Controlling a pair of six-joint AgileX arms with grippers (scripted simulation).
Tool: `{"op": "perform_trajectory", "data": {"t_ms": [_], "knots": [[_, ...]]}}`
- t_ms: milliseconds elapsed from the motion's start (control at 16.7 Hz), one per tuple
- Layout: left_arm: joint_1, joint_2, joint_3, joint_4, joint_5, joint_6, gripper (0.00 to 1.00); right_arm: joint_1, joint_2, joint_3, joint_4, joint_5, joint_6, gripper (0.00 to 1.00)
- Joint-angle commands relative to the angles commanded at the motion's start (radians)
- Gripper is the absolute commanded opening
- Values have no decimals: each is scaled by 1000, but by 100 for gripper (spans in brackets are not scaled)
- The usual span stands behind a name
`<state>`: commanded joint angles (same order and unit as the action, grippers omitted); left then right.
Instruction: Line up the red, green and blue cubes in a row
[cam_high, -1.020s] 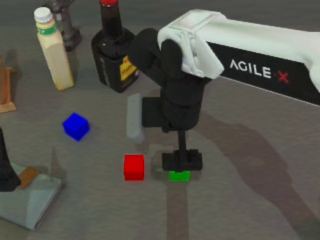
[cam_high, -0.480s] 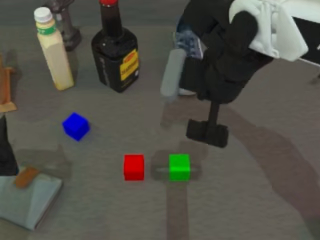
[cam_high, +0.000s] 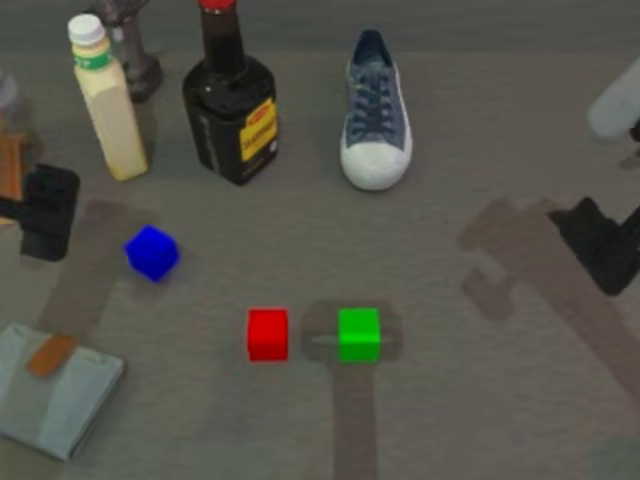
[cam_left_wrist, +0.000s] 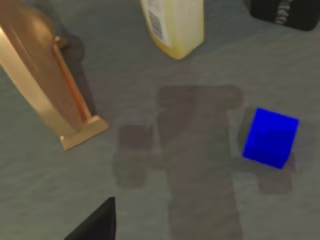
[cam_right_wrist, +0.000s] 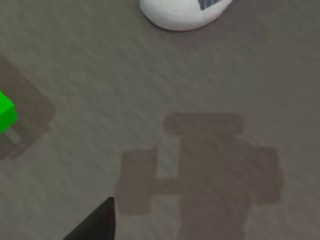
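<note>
Red cube (cam_high: 268, 333) and green cube (cam_high: 359, 334) sit side by side near the tabletop (cam_high: 480, 400) middle-front, a small gap between them, level with each other. Blue cube (cam_high: 152, 252) lies apart to their left and farther back, turned at an angle; also seen in the left wrist view (cam_left_wrist: 270, 137). Left hand (cam_high: 48, 212) hangs at the left edge, just left of the blue cube, not touching it; opening can't be told. Right hand (cam_high: 600, 243) sits at the far right edge, well apart from the cubes, nothing in it visible; opening can't be told either. Back row: cream bottle (cam_high: 105, 100) with white cap and green neck band, barcode label visible in the left wrist view, text unreadable; dark sauce bottle (cam_high: 231, 105) with red cap and yellow label, print too small to read; blue canvas shoe (cam_high: 374, 112) with white toe. Wooden stand (cam_left_wrist: 47, 82) at left edge. Grey pouch with tan tab (cam_high: 55, 388) front left. Green cube edge shows in right wrist view (cam_right_wrist: 7, 114).
</note>
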<state>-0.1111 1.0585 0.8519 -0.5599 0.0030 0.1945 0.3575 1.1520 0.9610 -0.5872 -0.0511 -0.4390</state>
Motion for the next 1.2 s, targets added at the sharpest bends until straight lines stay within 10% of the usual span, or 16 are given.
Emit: {"op": "perform_trajectory", "data": {"t_ms": [660,1200], "knots": [[-92,987,753,-487,-4,175,100,-305,-1017,-844,502,39,373,100],[-103,1120,863,-547,0,199,100,-348,-1152,-961,587,51,439,100]]}}
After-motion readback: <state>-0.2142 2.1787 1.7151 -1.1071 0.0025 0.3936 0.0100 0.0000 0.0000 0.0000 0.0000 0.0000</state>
